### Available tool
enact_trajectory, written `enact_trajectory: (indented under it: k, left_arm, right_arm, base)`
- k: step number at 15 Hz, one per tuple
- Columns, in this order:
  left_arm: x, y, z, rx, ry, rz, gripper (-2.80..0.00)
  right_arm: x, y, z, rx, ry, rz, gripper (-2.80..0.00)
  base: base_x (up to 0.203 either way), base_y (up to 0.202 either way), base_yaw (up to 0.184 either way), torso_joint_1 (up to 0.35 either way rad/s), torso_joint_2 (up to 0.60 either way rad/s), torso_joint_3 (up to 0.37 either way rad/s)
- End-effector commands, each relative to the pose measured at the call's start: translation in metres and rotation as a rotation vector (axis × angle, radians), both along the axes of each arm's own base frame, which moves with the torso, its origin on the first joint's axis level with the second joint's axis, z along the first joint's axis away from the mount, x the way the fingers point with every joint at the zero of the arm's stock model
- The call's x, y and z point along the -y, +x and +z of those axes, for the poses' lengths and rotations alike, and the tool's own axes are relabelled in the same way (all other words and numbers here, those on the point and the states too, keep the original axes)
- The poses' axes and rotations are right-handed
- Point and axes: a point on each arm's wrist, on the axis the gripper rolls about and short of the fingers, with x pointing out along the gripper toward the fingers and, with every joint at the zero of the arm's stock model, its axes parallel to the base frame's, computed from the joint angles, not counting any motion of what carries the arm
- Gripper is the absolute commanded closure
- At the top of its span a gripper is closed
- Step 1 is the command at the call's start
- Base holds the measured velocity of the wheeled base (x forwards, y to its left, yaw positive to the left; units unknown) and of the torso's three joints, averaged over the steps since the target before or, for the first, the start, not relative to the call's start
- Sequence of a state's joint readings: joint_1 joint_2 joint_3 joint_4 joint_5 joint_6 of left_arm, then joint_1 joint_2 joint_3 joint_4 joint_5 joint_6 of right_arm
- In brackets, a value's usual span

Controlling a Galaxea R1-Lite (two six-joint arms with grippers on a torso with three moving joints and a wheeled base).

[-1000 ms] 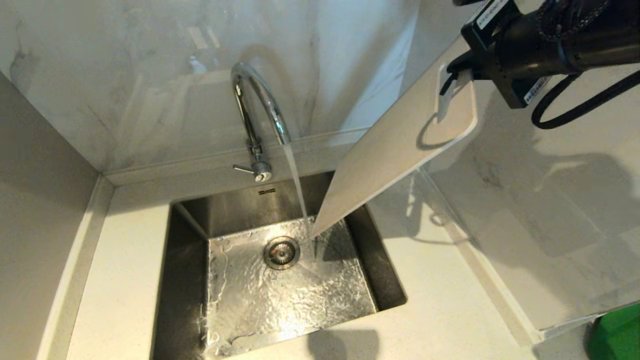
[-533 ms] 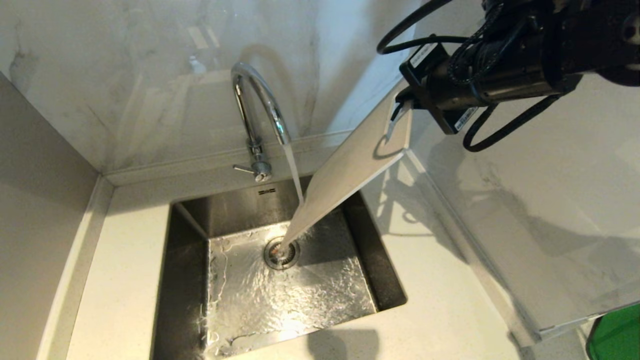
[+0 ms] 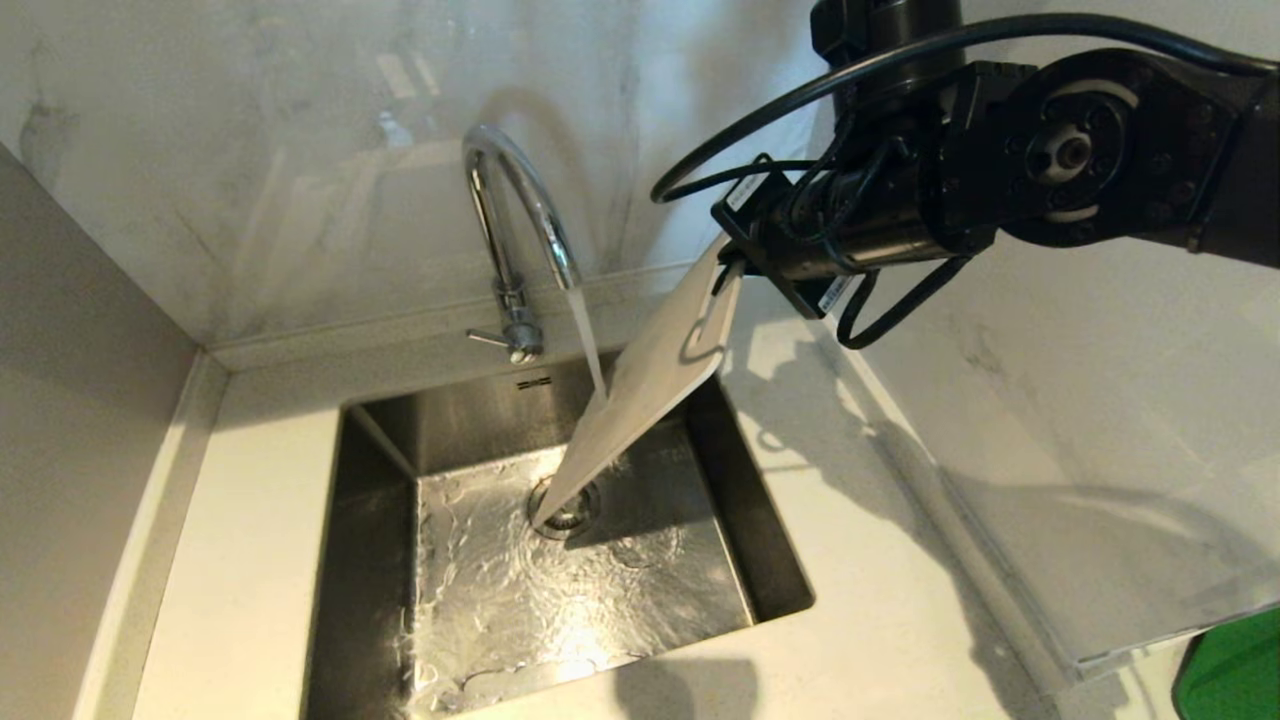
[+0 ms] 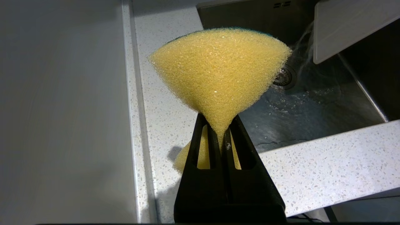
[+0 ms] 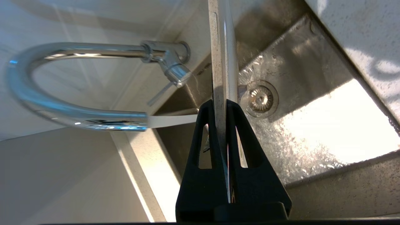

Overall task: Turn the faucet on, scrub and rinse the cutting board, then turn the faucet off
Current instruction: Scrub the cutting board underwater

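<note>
Change: the right arm has swung left and the board has come with it; its low corner, earlier right of the stream, now sits just left of it, over the drain.
Right gripper: clamped on the board's handle end, far right of the sink; the right wrist view shows the board edge-on between the fingers.
Board: tilted steeply, high end at the gripper, low end down in the sink.
Faucet: running; the stream hits the board's upper face.
Left gripper: squeezed on a yellow sponge, held over the counter at the sink's near left.
</note>
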State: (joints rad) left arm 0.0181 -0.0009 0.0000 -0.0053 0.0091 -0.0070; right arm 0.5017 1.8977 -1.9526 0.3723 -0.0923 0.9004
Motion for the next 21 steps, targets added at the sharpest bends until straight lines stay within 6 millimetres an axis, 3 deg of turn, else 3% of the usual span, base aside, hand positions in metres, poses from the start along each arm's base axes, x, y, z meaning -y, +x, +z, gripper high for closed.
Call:
enact_trajectory:
  k: [1,7,9,16,21]
  left_arm:
    - [0.0,0.0,0.0,0.005,-0.001,0.0,0.0]
    - [0.0,0.0,0.0,0.005,-0.001,0.0,0.0]
    - [0.0,0.0,0.0,0.005,-0.002,0.0,0.0]
    - [0.0,-0.001,0.0,0.0,-0.001,0.0,0.0]
    - [0.0,-0.002,0.0,-0.046,0.008,0.0,0.0]
  right_arm:
    - [-0.007,0.006,-0.009,-0.022,-0.008,0.005,0.0]
    - [-0.009,0.009,-0.012,-0.022,-0.012,0.006,0.0]
    - [-0.003,0.001,-0.002,-0.001,-0.008,0.002,0.0]
    - [0.036,-0.072,0.052,0.071,-0.039,0.025,0.0]
    - [0.068,-0.129,0.073,0.056,-0.057,0.052,0.0]
  base:
    - [0.0,0.0,0.0,0.0,0.0,0.0]
    - [0.0,0.0,0.0,0.0,0.0,0.0]
    - [0.0,0.0,0.0,0.0,0.0,0.0]
    - [0.0,0.0,0.0,0.0,0.0,0.0]
    - [0.0,0.0,0.0,0.0,0.0,0.0]
